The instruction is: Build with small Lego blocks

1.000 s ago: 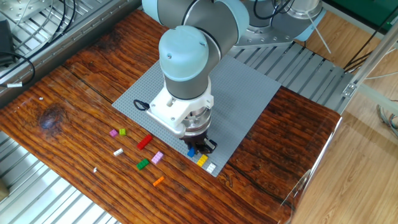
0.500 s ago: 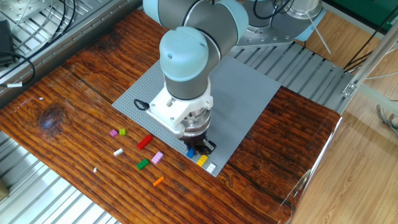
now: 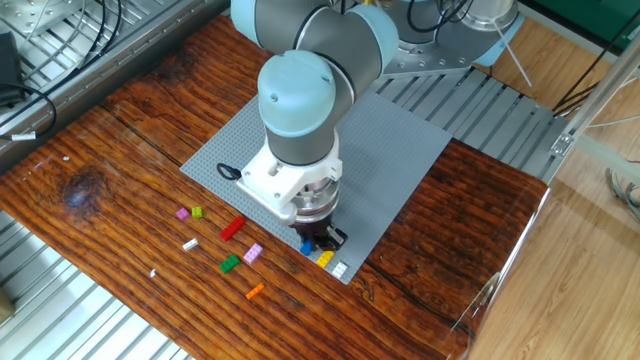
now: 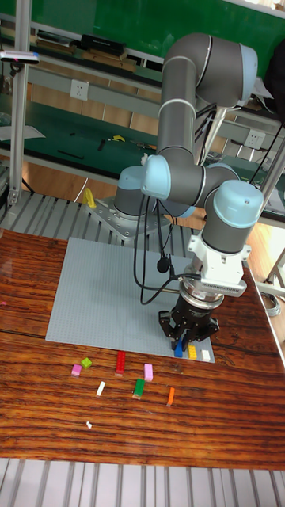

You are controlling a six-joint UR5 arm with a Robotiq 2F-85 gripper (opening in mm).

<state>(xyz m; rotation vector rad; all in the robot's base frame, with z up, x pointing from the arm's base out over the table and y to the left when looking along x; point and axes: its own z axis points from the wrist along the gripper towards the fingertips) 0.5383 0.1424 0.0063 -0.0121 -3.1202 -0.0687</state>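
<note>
My gripper [image 3: 318, 238] points straight down over the front corner of the grey baseplate [image 3: 390, 150]. In the tall fixed view its black fingers [image 4: 167, 326] stand close together, so the gripper [image 4: 188, 336] looks nearly closed. Between the fingertips, a blue brick [image 3: 307, 245] [image 4: 180, 347] sits on the plate. Beside it lie a yellow brick [image 3: 325, 258] [image 4: 191, 351] and a white brick [image 3: 339, 269] [image 4: 206, 355], in a row along the plate's edge. The arm's wrist hides the plate behind the gripper.
Loose bricks lie on the wooden table in front of the plate: magenta [image 3: 182, 213], lime [image 3: 197, 211], red [image 3: 232, 229], white [image 3: 190, 243], pink [image 3: 253, 252], green [image 3: 230, 264], orange [image 3: 255, 291]. A black cable loop [image 3: 227, 169] hangs by the wrist.
The arm's wrist has shifted very slightly down. The blue, yellow and white bricks and the loose bricks have stayed where they were.
</note>
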